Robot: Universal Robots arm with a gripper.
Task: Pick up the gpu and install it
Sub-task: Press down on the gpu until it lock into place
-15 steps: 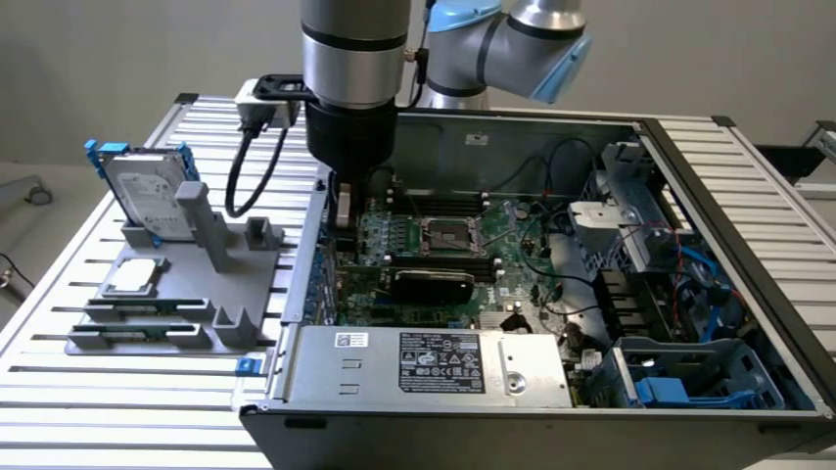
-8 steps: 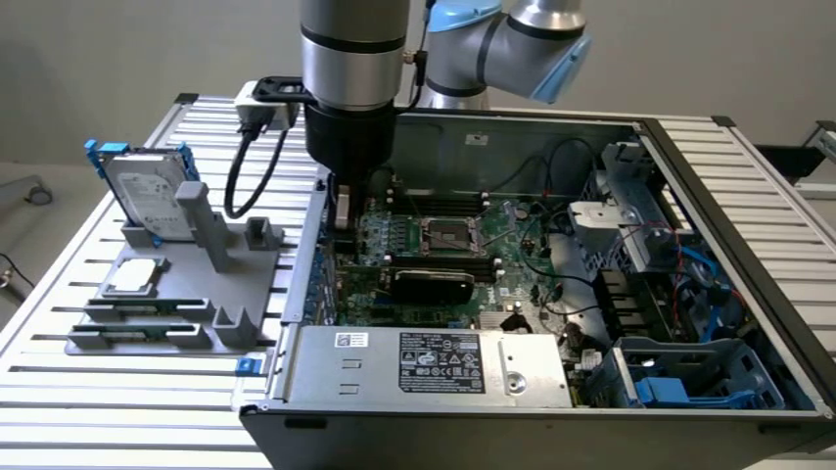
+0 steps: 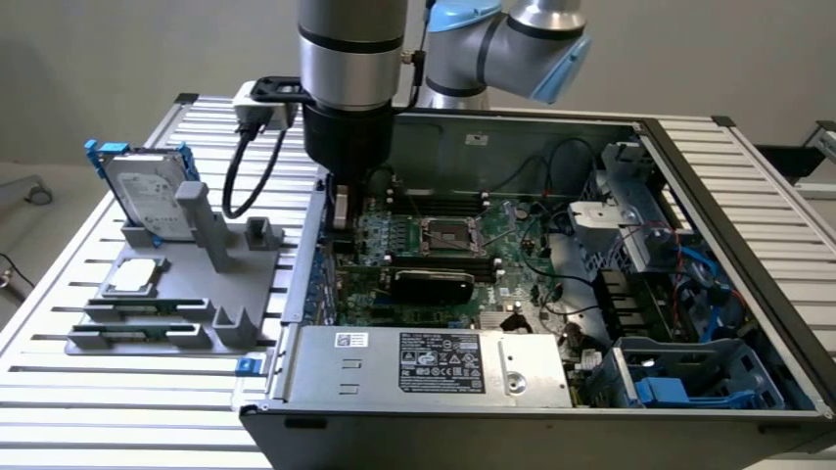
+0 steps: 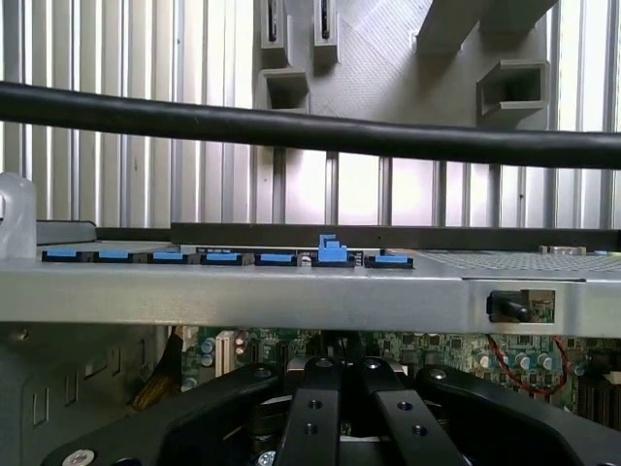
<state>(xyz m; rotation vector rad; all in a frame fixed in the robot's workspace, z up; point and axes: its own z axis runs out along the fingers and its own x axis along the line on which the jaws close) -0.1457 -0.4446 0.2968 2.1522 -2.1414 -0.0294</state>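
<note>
The arm reaches down into the open computer case [image 3: 731, 245], its gripper [image 3: 343, 208] lowered just inside the case wall on the exterior view's left, right over the motherboard [image 3: 451, 250]. In the wrist view the gripper's [image 4: 340, 383] black fingers [image 4: 312, 413] are drawn tightly together, and I cannot make out anything between them. The gpu [image 3: 432, 285] lies a little beyond the gripper, seated across the board with its black shroud facing up, below the processor socket [image 3: 441, 233]. Off to the gripper's other side, outside the case, a grey parts holder [image 3: 183, 284] stands on the slatted table [image 3: 78, 392], carrying a silver hard drive [image 3: 141, 191] in its blue frame.
</note>
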